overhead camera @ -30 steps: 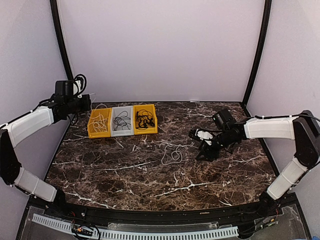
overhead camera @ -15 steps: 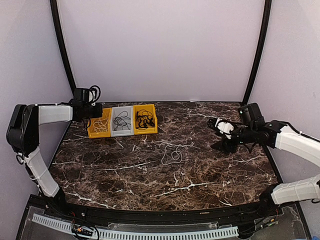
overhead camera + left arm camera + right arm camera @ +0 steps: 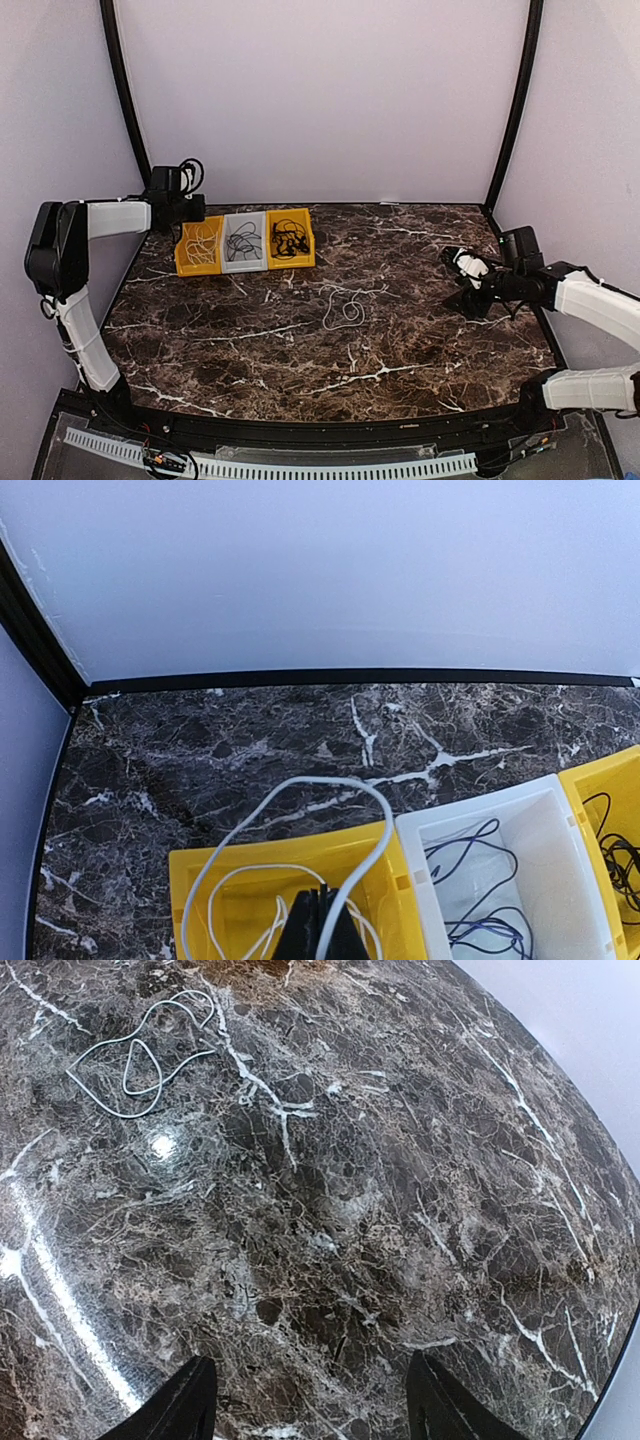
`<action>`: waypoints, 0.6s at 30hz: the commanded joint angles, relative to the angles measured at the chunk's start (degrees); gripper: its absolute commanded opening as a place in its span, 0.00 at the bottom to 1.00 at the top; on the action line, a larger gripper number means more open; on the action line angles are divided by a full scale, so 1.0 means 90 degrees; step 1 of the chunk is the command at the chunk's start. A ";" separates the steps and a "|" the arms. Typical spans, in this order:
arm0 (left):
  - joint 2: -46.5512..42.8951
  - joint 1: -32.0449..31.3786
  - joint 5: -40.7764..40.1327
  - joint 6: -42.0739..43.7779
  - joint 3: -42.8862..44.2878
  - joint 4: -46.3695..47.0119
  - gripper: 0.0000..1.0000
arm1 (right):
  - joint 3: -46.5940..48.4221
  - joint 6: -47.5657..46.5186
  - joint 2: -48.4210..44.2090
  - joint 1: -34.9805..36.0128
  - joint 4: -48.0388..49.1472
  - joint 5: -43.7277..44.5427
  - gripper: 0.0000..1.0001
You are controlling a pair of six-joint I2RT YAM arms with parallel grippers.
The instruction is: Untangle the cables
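A loose white cable lies on the marble table near the middle; it also shows in the right wrist view. Three bins stand at the back left. The left yellow bin holds white cables, the white bin holds grey ones and the right yellow bin holds black ones. My left gripper is above the left yellow bin. It is shut on a white cable that loops over the bin's back rim. My right gripper is open and empty above the table's right side.
The white bin and the right yellow bin stand directly right of the left gripper. Black frame posts rise at both back corners. The back wall is close behind the bins.
My left arm has swung in from the far left to above the left yellow bin. My right gripper has drawn back to the right, away from the loose white cable.
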 commanded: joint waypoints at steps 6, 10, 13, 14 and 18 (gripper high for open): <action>-0.0027 0.0040 0.0295 -0.0214 -0.0541 -0.0043 0.00 | 0.0131 0.0095 0.0255 -0.0321 0.0300 -0.0219 0.67; -0.0136 0.0042 0.0995 -0.0595 -0.0671 -0.0137 0.06 | 0.0183 0.0104 0.0393 -0.0411 0.0255 -0.0297 0.67; -0.0280 0.0039 0.1237 -0.0732 -0.0728 -0.0187 0.16 | 0.0189 0.0079 0.0518 -0.0413 0.0277 -0.0310 0.67; -0.0357 0.0042 0.1243 -0.0739 -0.0716 -0.0299 0.23 | 0.0206 0.0076 0.0554 -0.0409 0.0270 -0.0309 0.67; -0.0677 0.0043 0.1138 -0.0635 -0.0532 -0.1079 0.40 | 0.0338 0.0018 0.0730 -0.0409 0.0233 -0.0310 0.67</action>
